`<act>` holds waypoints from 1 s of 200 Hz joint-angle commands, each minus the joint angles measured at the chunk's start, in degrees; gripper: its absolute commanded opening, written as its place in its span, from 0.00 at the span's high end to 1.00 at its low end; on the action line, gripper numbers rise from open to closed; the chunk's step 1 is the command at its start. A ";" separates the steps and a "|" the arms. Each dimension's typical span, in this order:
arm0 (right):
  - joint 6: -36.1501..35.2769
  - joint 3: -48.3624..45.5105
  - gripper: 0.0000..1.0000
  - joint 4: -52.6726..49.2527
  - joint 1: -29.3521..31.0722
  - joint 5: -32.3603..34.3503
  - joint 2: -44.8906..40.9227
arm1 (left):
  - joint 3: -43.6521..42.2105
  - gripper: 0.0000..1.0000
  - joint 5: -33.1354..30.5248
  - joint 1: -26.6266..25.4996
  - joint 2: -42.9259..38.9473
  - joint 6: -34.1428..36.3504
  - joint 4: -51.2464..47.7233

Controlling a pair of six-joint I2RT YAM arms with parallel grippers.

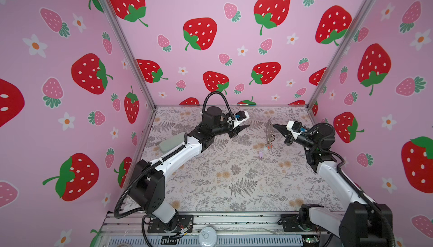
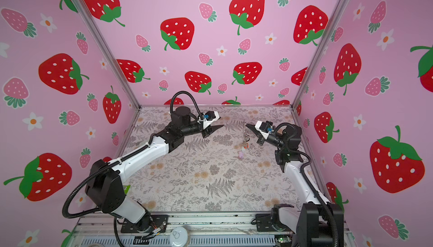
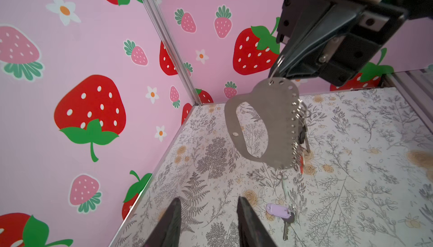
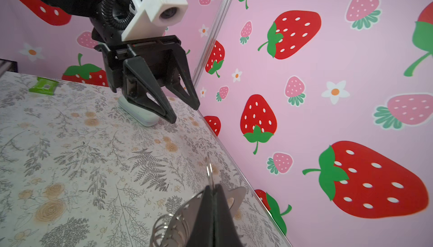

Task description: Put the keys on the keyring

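Keyring (image 3: 276, 116) aloft, pinched tight in outstretched right claw (image 1: 273, 125); left claw (image 3: 208, 201) part-spread, empty, level opposite.

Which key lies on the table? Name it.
The lilac-tagged key: it lies on the table; the other keys hang from the keyring in the right hand.

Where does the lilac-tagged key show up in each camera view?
In a top view: right of centre, the lilac-tagged key sits just below the hanging keyring.
In a top view: the same spot, slightly nearer the middle.
Left wrist: low in the picture, right of middle.
Right wrist: not in it.
Shared landmark: the keyring, pinched by the right gripper, shows in all four.
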 commanded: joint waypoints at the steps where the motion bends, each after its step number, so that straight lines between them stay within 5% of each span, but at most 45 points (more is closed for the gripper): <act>1: -3.88 -1.42 0.98 -4.57 -0.48 6.19 -4.48 | -0.62 0.58 -2.24 -0.26 3.06 -4.59 -1.91; 113: -0.27 -2.85 0.97 -13.58 -0.40 26.96 -20.74 | 3.01 0.61 -32.14 -17.70 18.04 -24.60 -7.98; 200: 1.23 -4.34 0.99 -16.98 -0.43 30.12 -26.96 | 11.17 0.62 -39.29 -25.39 27.47 -34.27 -13.02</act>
